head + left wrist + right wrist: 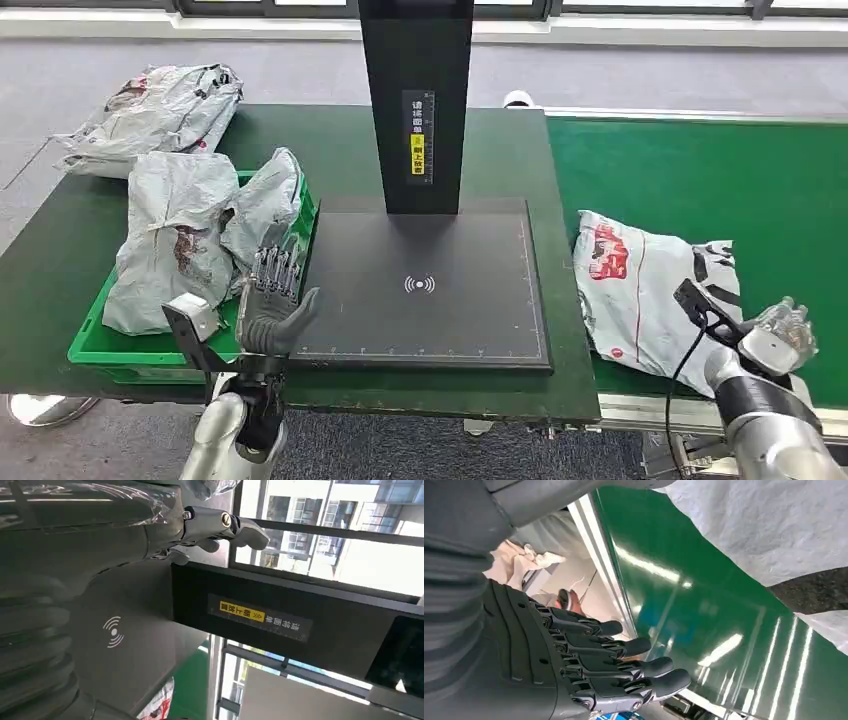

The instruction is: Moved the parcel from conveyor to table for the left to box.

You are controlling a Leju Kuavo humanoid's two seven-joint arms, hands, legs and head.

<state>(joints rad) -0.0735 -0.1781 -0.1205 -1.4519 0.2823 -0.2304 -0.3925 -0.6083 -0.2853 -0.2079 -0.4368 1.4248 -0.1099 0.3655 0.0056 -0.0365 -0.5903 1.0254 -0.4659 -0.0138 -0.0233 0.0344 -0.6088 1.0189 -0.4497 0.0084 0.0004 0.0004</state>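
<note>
Currently the parcel (640,290) lies lengthwise across the conveyor (740,170); both robot hands spread, empty.

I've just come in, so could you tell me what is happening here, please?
A humanoid robot is sorting parcels. One white parcel lies on the green conveyor, with the right hand open beside it, not holding it. The left hand is open at the edge of the black scan pad, next to the green box already holding grey parcels.
</note>
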